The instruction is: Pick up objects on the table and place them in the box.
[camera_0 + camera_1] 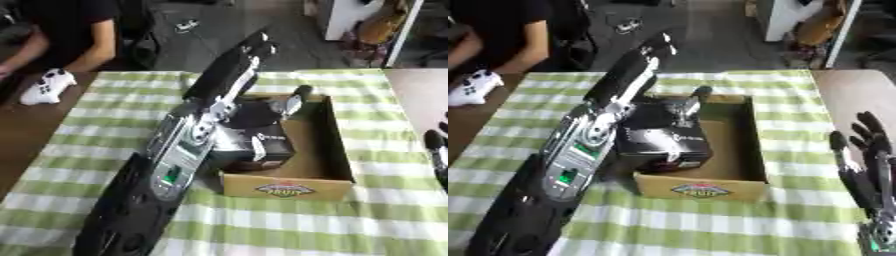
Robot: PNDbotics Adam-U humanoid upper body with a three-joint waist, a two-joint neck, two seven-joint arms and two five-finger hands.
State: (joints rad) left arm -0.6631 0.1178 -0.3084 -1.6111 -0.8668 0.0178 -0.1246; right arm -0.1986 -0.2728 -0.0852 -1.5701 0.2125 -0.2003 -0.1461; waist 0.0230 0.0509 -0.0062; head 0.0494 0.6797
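The right hand (866, 165) rested open at the lower right of the bench (710, 220), fingers straight and up, holding nothing. The cardboard box (741, 165) sat mid-bench with a black carton (662, 140) inside. Over the carton, the left hand (289, 102) reached in; whether it gripped anything could not be told.

Lab/workshop-type indoor space, not a home. Evidence: table w/ green-checked cloth (367, 220), grey hard floor (262, 30) far side, white cabinet (346, 17) far right, cluttered shelving (820, 30) beside it.
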